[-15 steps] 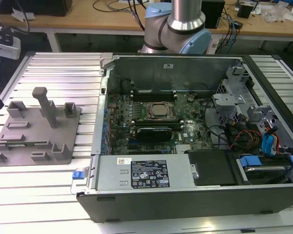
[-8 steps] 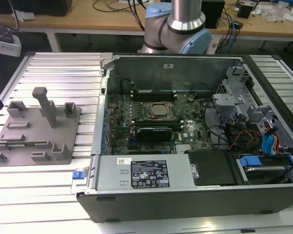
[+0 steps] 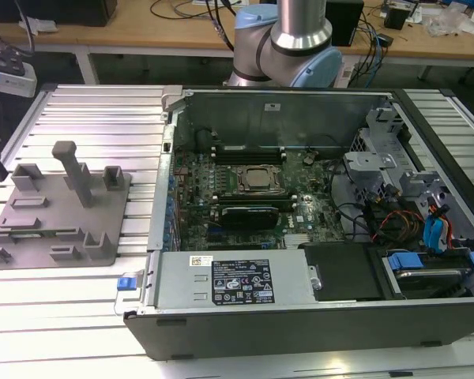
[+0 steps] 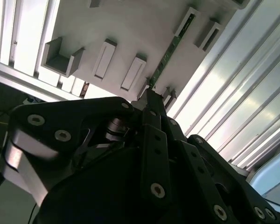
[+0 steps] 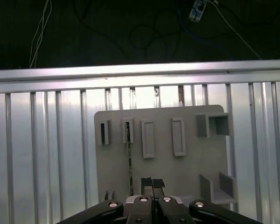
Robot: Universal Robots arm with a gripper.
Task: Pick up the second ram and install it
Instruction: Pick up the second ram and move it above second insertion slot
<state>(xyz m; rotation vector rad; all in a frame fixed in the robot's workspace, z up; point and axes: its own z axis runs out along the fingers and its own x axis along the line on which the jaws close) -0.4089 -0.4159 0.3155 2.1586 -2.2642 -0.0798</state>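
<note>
1. Hand [image 5: 152, 183]: in the first wrist view the two black fingertip pads sit together, with nothing clamped between them. In the second wrist view one of the fingers [image 4: 154, 126] points at the near edge of the fixture tray.

2. Second ram [image 5: 130, 163]: not gripped. It is seated edge-on in the grey fixture tray [image 5: 186, 177] and shows as a thin dark line running from one of the narrow pockets toward the hand. It passes just beside the fingertip pads, apart from them. In the second wrist view the same second ram [image 4: 170, 51] appears as a narrow green strip whose near end lies close to the finger tip.

3. Fixture tray: flat on the slatted aluminium bench [image 5: 37, 140]. It carries several rectangular pockets and upright posts.

4. Exterior view: the fixture tray [image 3: 63, 213] lies on the bench [image 3: 103, 118] at about 9 o'clock from the open computer case [image 3: 284, 114]. Inside the case, the processor socket [image 3: 257, 180] sits near the centre of the board. A wide black card [image 3: 249, 215] lies at 6 o'clock from the socket, just beside it.

5. Arm base [image 3: 300, 39]: stands at 12 o'clock from the case.
</note>
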